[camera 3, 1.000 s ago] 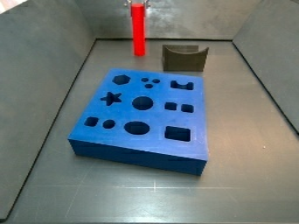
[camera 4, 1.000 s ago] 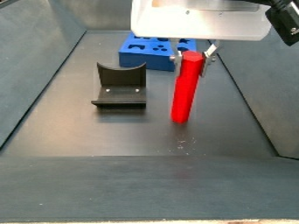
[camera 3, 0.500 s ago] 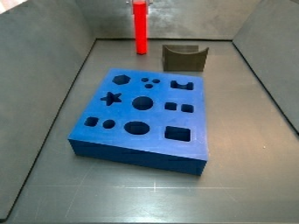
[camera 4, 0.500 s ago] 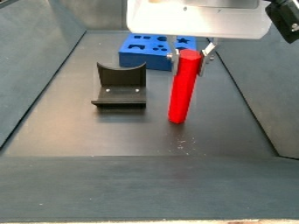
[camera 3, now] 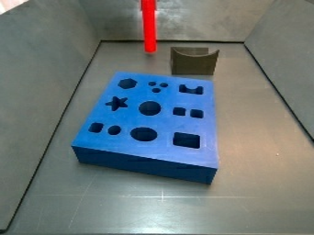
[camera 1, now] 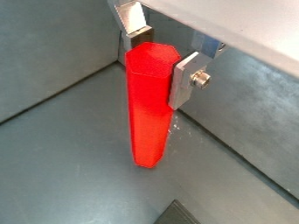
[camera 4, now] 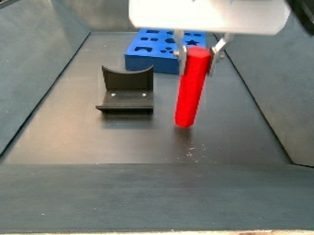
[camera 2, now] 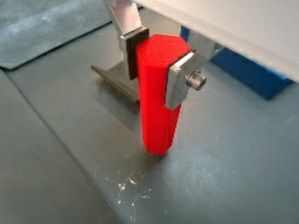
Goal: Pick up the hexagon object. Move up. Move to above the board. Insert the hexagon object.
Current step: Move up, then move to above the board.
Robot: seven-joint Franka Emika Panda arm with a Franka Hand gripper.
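Observation:
The hexagon object is a tall bright red rod [camera 1: 149, 105], upright in both wrist views [camera 2: 160, 96] and both side views [camera 3: 149, 26] [camera 4: 189, 89]. My gripper [camera 1: 158, 54] is shut on its top end, one silver finger on each side [camera 2: 162, 61]. The rod's lower end hangs just above the dark floor. The blue board [camera 3: 153, 117] with its dark cut-out holes lies flat in the middle of the bin, apart from the rod. In a side view it lies behind the rod [camera 4: 154, 47].
A dark olive-grey curved block [camera 3: 193, 61] stands beside the rod near the back wall, also seen in a side view [camera 4: 124, 90] and behind the rod in a wrist view [camera 2: 114, 77]. Grey bin walls [camera 3: 50, 55] enclose the floor.
The gripper has risen with the red rod in it. The rod's lower end has lifted off the floor. The board and the curved block have not moved.

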